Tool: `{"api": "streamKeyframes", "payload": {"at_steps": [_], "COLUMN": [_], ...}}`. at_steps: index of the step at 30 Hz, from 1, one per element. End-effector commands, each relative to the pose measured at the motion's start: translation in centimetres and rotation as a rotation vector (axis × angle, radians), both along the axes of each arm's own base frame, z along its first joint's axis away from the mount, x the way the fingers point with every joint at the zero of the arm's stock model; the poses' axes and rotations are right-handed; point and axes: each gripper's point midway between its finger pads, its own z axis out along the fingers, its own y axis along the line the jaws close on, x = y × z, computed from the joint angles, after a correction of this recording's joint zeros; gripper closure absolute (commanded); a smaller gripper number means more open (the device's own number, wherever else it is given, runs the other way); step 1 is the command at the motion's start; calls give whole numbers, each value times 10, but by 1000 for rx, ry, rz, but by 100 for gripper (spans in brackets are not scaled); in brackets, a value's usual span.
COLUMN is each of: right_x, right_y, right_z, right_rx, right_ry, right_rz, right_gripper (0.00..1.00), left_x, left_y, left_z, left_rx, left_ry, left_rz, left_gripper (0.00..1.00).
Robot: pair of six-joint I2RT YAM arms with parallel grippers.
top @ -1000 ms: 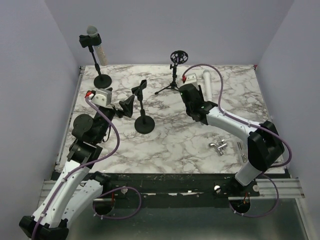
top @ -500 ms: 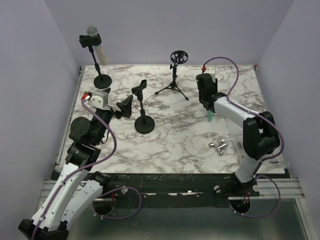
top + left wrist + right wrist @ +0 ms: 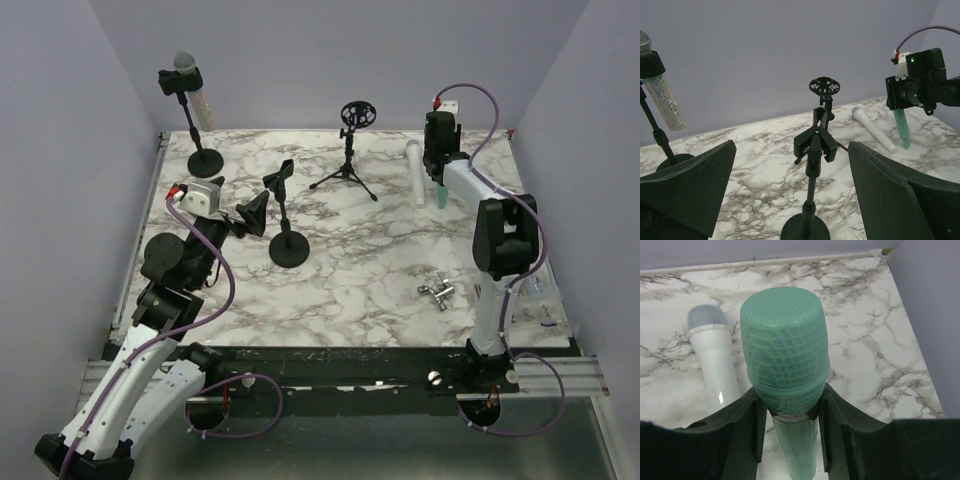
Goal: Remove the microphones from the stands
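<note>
- My right gripper [image 3: 790, 402] pinches the green microphone [image 3: 785, 345] just below its mesh head, one finger on each side of the handle.
- The green microphone hangs head up. Its tail end seems to reach the marble table [image 3: 350, 270], though I cannot be sure from here.
- A white microphone [image 3: 715, 357] lies flat on the table just left of that gripper, apart from it.
- My left gripper [image 3: 792, 147] has its fingers spread wide, holding nothing.
- Straight ahead between those fingers stands an empty clip stand [image 3: 815, 142], with a ring-topped tripod stand [image 3: 824, 86] farther behind it.
- Far to the left of my left gripper, a glitter microphone [image 3: 662, 100] sits in its own stand [image 3: 657, 135].
</note>
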Motion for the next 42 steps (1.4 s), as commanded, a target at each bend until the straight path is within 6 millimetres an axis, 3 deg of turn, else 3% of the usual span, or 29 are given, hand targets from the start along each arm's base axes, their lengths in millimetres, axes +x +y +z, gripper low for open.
{"api": "streamKeyframes", "payload": {"at_steps": [1,6,13,21,31,42], "right_x": [38,63,77,87,85,85], "right_y": [-3,-10,-9,-14,-20,-18], "right_z": [-4,-26,-67,-84,-106,-122], "right_rx": [-19,24,27,82,86,136], "right_ry": [-2,25,81,91,127,152], "right_rz": [88,128,165,181,194,215], "right_gripper": [99,99,99,99,99,79], "left_x": [5,10,21,27,29,30], "left_y": [3,8,-1,0,1,-2], "left_z": [-5,-10,-25,-33,-35,-37], "left_rx": [30,47,73,96,110,118], "left_ry": [7,11,64,83,86,92], "left_rz": [33,70,53,73,83,77], "left_gripper": [2,1,2,1,2,1]}}
